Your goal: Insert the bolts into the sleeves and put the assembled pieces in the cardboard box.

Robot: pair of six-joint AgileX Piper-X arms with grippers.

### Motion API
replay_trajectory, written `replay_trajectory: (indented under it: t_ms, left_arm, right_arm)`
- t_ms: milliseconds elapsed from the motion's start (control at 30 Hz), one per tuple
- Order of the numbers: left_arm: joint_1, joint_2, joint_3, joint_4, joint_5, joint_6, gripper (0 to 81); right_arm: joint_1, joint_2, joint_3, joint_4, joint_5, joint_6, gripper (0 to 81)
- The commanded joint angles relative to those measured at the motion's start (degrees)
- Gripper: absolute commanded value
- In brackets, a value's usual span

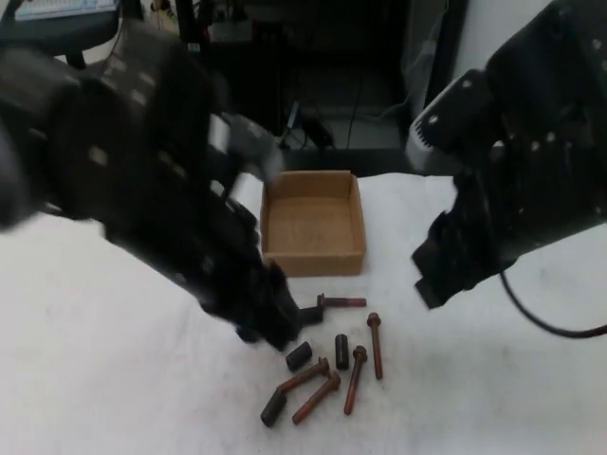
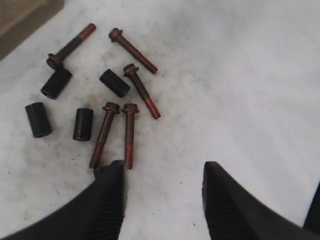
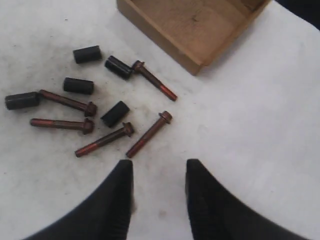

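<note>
Two empty grippers over the pile. The left gripper [image 2: 162,187] is spread wide, low over the tips of two bolts [image 2: 130,134] that lie side by side. The right gripper [image 3: 159,187] is open a little narrower and hangs higher, off to the right of the heap. The danger, I'd say, is crowding. Five bolts and the short black sleeves [image 2: 83,124] lie close together on the white cloth [image 1: 95,379], some touching, so fingers closing on one shank could catch its neighbour or knock it away. The shanks are round and look ready to roll. A stubby sleeve pinched off-centre might pop out or tip. With both arms near so small a pile, a clash between them is a risk too. Mating bolt to sleeve will also need the axes lined up, because a slanted grip would likely jam the tip on the sleeve's rim. One sleeve sits at a bolt's tip at the near edge of the heap; whether that bolt is inside it I cannot tell. The cardboard box [image 1: 313,260] stands open-topped just behind the parts, its floor bare, with no assembled piece in it yet.
</note>
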Motion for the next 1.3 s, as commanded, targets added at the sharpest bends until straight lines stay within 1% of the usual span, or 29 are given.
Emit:
replay_trajectory:
  t_ms: [0, 100, 200, 267, 333, 433, 567, 833, 1067, 1267]
  left_arm:
    - [-5.0, 5.7, -0.4, -1.2, -4.2, 3.2, 43.8]
    - [-7.8, 11.8, -0.4, -1.2, -5.0, 3.1, 43.8]
    - [-10.3, 16.2, -0.4, -2.5, -6.4, 2.8, 43.7]
    - [-11.7, 18.4, -0.4, -4.0, -7.2, 2.8, 43.4]
    - [-12.6, 19.7, -0.6, -5.1, -9.0, 2.8, 41.3]
    - [-12.9, 20.6, -0.6, -6.7, -10.5, 2.0, 38.1]
    - [-12.9, 20.6, -0.6, -10.1, -14.0, 0.1, 38.0]
    - [-12.9, 20.6, -0.6, -11.9, -22.9, 0.1, 38.0]
    - [-12.9, 20.9, -3.3, -11.8, -22.9, 5.7, 38.0]
    - [-12.9, 24.1, -8.3, -7.0, -20.6, 5.8, 38.0]
  right_arm:
    - [-3.2, -1.0, -0.7, 0.7, -1.0, 0.2, 33.9]
    - [-6.1, -1.0, -0.7, 0.7, -2.4, 0.2, 33.9]
    - [-8.5, -1.0, -0.7, 0.7, -2.4, 0.2, 33.9]
    - [-9.5, -1.0, -0.7, 0.8, -2.4, 0.2, 33.9]
    - [-10.3, -1.0, -0.7, 1.1, -2.4, 0.2, 33.9]
    - [-10.6, -1.0, -0.7, 1.6, -2.4, 0.2, 33.9]
    - [-10.5, -1.0, -0.7, 2.2, -2.4, 0.2, 33.9]
    - [-10.5, -1.0, -0.7, 2.2, -2.4, 0.2, 33.9]
    - [-10.5, -1.0, -0.7, 2.2, -2.4, 0.2, 33.9]
    - [-10.5, -1.0, -0.7, 2.2, -2.4, 0.2, 33.9]
